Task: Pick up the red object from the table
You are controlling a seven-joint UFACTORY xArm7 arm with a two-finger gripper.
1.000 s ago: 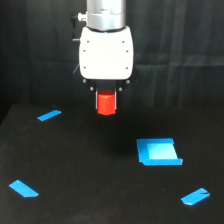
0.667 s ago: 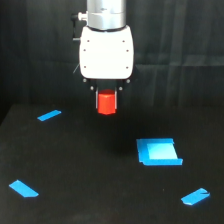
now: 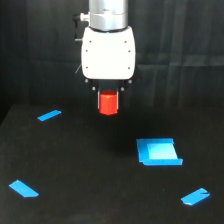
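The red object [image 3: 108,103], a small red-orange block, hangs in the air above the black table [image 3: 90,170]. It sits between the dark fingers of my gripper [image 3: 108,100], which is shut on it under the white arm head. The block's top is hidden by the gripper body. It is well clear of the table surface, above the table's far middle.
A blue square [image 3: 159,151] lies on the table toward the exterior view's right. Blue tape strips lie at the far left [image 3: 49,115], near left [image 3: 23,188] and near right [image 3: 195,197]. A dark curtain backs the scene.
The gripper with the red block appears slightly further right in the exterior view than a second ago; otherwise nothing has shifted.
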